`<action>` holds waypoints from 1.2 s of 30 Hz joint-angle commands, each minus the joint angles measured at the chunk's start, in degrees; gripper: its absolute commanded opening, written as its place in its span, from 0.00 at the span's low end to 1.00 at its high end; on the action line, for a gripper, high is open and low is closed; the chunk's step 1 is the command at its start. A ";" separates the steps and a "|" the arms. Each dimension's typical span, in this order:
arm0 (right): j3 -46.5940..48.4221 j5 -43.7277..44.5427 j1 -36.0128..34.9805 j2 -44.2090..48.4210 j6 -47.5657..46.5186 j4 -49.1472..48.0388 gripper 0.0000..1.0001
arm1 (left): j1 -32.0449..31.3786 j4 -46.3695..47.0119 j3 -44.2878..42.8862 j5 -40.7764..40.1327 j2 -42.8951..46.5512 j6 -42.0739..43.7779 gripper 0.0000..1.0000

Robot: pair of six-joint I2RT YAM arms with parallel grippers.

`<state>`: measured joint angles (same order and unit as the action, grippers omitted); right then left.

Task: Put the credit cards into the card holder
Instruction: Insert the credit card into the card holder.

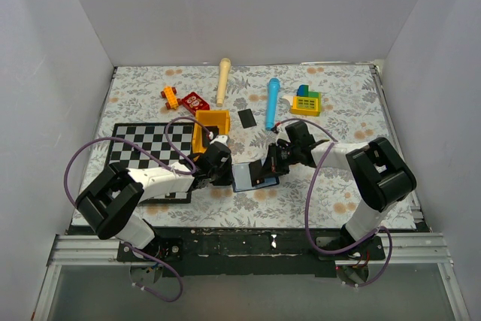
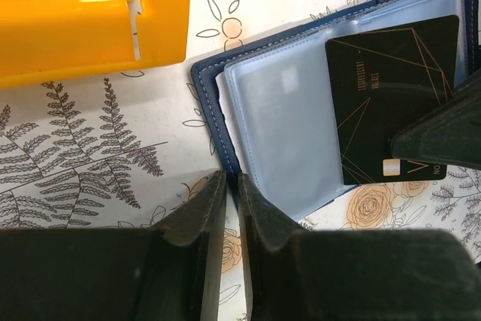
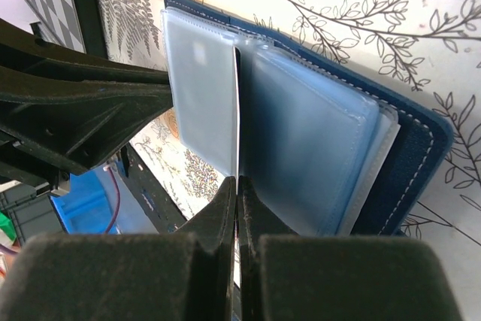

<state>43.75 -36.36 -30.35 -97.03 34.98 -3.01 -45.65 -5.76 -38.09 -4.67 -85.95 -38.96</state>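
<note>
One black card (image 2: pixel 391 95) sits pinched in the right hand (image 3: pixel 237 186) over the open wallet (image 2: pixel 207 103). Nearly closed, the left hand (image 2: pixel 231 178) sits at its edge.

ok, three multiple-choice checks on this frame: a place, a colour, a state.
1. The loose credit card lies: A on the floral cloth right of the yellow bin; B inside it; C under the card holder.
2. The card holder's pockets are: A red; B light blue; C green.
3. The right gripper is: A wide open; B shut empty; C shut on the gold-lined credit card.
Key: A, it lies bare beside the bin; B, blue sleeves in both wrist views; C, the card stands edge-on between its fingers.
</note>
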 commanded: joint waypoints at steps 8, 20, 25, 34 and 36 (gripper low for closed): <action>-1.74 -2.22 0.03 -1.66 1.76 -3.67 0.01 | -0.05 0.40 -1.82 0.89 -0.88 0.90 0.11; -0.33 -0.12 -0.32 -2.81 2.81 -4.99 0.01 | -0.05 0.49 -1.90 1.15 -1.32 0.90 0.10; -0.68 0.58 -1.73 -3.51 4.30 -6.92 0.01 | -0.05 0.57 -1.99 1.41 -1.32 0.82 0.09; 0.37 0.94 -4.72 -5.62 6.24 -9.12 0.01 | 0.03 0.57 -1.99 1.50 -1.32 0.90 0.09; 0.64 1.20 -5.33 -5.89 6.59 -9.39 0.01 | 0.03 0.57 -1.99 1.50 -1.32 0.90 0.09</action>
<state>43.03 -37.63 -33.28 -101.01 41.41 -11.18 -45.58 -5.65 -38.76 -4.19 -86.80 -38.52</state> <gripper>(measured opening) 0.029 0.092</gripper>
